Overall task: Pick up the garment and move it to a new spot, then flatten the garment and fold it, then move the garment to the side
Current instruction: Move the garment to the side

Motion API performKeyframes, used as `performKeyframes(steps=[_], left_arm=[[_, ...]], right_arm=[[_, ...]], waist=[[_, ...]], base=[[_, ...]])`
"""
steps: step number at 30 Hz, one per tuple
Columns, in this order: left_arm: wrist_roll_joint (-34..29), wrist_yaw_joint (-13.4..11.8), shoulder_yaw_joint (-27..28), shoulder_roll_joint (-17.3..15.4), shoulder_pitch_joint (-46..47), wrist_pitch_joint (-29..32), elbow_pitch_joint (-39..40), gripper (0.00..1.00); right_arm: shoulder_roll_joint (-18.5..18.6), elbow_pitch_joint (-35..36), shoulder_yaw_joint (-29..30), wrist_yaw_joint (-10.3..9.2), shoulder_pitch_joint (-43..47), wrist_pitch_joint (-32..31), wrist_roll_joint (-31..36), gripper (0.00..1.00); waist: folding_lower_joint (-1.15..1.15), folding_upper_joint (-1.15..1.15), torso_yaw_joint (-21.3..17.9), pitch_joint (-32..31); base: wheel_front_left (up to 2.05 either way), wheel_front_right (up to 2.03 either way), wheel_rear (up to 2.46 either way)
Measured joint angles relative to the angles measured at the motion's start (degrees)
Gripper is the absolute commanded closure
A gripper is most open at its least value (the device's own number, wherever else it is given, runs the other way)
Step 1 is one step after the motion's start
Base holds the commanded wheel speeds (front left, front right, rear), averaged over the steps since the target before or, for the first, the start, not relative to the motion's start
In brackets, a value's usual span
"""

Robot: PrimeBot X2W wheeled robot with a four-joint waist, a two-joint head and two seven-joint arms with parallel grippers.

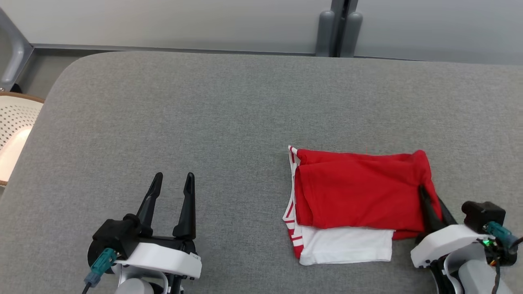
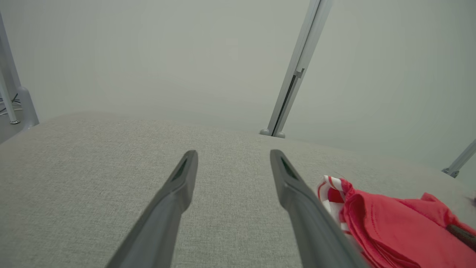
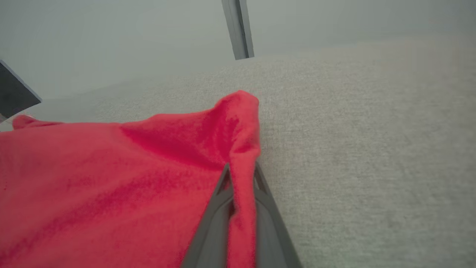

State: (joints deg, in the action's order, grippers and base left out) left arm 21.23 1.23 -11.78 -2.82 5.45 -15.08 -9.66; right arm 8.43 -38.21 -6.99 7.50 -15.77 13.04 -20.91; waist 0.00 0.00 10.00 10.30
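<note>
The garment (image 1: pixel 359 192) is a folded red and white piece with striped trim, lying right of centre on the grey table (image 1: pixel 229 110). Its red top layer covers most of the white layer below. My right gripper (image 1: pixel 425 195) is shut on the garment's right edge; a ridge of red cloth (image 3: pixel 241 156) is pinched between its fingers (image 3: pixel 214 219). My left gripper (image 1: pixel 172 179) rests open at the lower left, well apart from the garment, with nothing between its fingers (image 2: pixel 174 193). The garment's striped corner (image 2: pixel 331 188) lies just right of them.
A perforated white chair seat (image 1: pixel 14 126) with a wooden rim stands past the table's left edge. Grey posts (image 1: pixel 339 28) stand behind the far edge, before a pale wall. Bare grey table stretches across the left and far parts.
</note>
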Motion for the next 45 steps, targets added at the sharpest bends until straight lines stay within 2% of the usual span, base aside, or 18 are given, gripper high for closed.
performKeyframes(steps=[6,11,17,18,24,30,35,40,44,45], left_arm=[[-0.2,0.2,0.6,0.0,0.1,0.0,0.4,0.00],[-1.3,0.6,0.7,0.0,0.6,0.0,0.4,0.00],[-3.2,1.3,1.4,0.0,2.0,0.0,0.4,0.00],[-4.1,1.8,1.3,0.0,3.2,0.0,0.4,0.00],[-7.1,3.1,1.4,0.0,6.5,0.0,0.3,0.00],[-9.8,4.5,1.0,0.1,10.1,0.0,0.0,0.00],[-10.7,5.1,1.0,0.0,12.3,0.0,0.3,0.00],[-10.6,5.3,0.5,0.1,14.4,-0.1,1.4,0.00],[-10.6,5.7,0.0,0.3,15.0,-0.2,2.0,0.00],[-10.6,5.7,-0.1,0.3,15.1,-0.2,2.0,0.00]], right_arm=[[5.1,2.6,-3.7,0.00,-3.6,1.4,8.2,1.00],[11.3,5.9,-7.0,0.02,-7.9,1.6,12.4,1.00],[19.8,7.7,-8.7,0.03,-12.3,0.3,12.7,1.00],[22.5,7.8,-8.6,0.04,-14.0,-0.2,11.8,1.00],[28.6,4.4,-7.9,0.05,-20.0,-0.8,9.4,1.00],[29.6,-3.4,-5.0,0.05,-25.9,-0.9,8.2,1.00],[29.9,-8.4,-0.4,0.05,-29.4,-0.1,11.2,1.00],[27.6,-13.7,3.4,0.05,-30.8,0.4,13.3,1.00],[27.1,-17.9,6.5,0.05,-32.1,-0.1,14.4,1.00],[27.1,-18.4,6.9,0.05,-32.5,0.0,14.6,0.79]], waist=[[0.00,0.00,-3.4,0.1],[0.00,0.00,-7.6,0.8],[0.00,0.00,-13.3,2.2],[0.00,0.00,-15.0,3.2],[0.00,0.00,-18.7,7.8],[0.00,0.00,-20.8,13.9],[0.00,0.00,-21.4,17.8],[0.00,0.00,-21.1,21.1],[0.00,0.00,-19.9,22.2],[0.00,0.00,-19.7,22.3]], base=[[0.00,0.00,0.00],[0.00,0.00,0.00],[0.00,0.00,0.00],[0.00,0.00,0.00],[0.00,0.00,0.00],[0.00,0.00,0.00],[0.00,0.00,0.00],[0.00,0.00,0.00],[0.00,0.00,0.00],[0.00,0.00,0.00]])
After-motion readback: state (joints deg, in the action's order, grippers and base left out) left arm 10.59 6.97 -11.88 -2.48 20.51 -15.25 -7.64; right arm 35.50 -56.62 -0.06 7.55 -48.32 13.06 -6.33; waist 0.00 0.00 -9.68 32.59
